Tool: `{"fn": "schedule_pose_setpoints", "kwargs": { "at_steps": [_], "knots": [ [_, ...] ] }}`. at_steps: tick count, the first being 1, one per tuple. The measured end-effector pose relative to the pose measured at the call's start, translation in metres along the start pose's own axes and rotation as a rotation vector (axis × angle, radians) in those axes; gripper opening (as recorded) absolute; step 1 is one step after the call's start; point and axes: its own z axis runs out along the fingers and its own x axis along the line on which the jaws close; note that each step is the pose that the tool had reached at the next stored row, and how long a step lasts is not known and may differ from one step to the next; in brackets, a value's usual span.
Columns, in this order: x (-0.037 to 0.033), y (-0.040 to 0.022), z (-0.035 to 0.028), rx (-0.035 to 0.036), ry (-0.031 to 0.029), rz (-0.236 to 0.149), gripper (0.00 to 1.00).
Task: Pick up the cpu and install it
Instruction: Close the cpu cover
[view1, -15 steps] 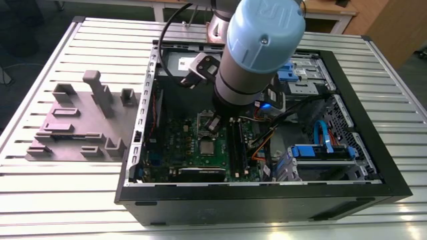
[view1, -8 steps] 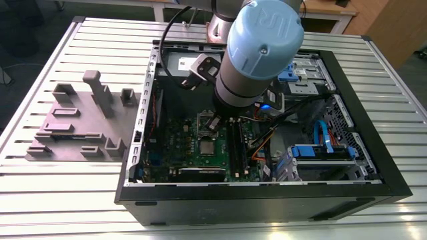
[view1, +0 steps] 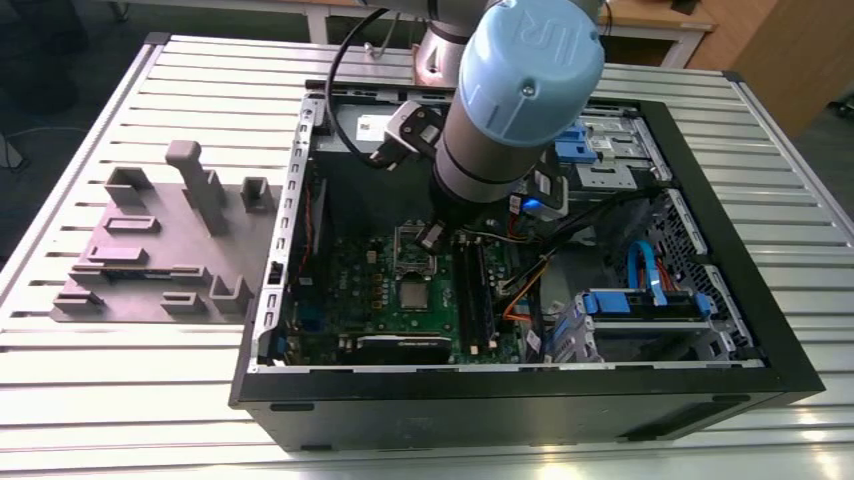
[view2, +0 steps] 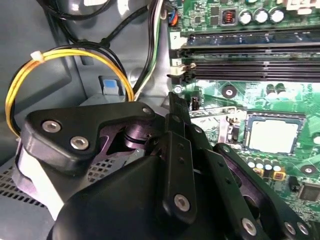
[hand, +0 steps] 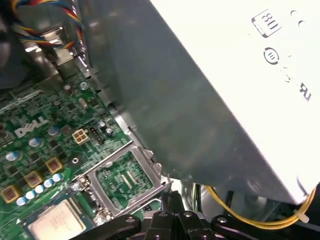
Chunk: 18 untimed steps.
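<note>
Gripper (view1: 430, 238) low inside open computer case (view1: 534, 395), over green motherboard (view1: 350, 290). Fingers look pressed together into narrow tip, nothing seen between them. Cpu (view2: 274, 135) lies flat in socket on motherboard, silver top up, apart from gripper. In first wrist view, hinged socket frame (hand: 127, 181) tilted open just beside cpu; gripper tip near frame's raised edge, contact unclear. Case sits on slatted table (view1: 134, 380); grey fixture (view1: 147, 250) on table at exterior view's left.
</note>
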Motion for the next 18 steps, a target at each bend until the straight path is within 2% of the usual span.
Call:
{"fn": "schedule_pose_setpoints", "kwargs": {
  "at_steps": [9, 18],
  "knots": [
    [-0.0034, -0.0030, 0.0017, -0.0001, 0.0001, 0.000, 0.11],
    [-0.0060, -0.0014, 0.0050, -0.0003, -0.0005, 0.000, 0.11]
  ]
}}
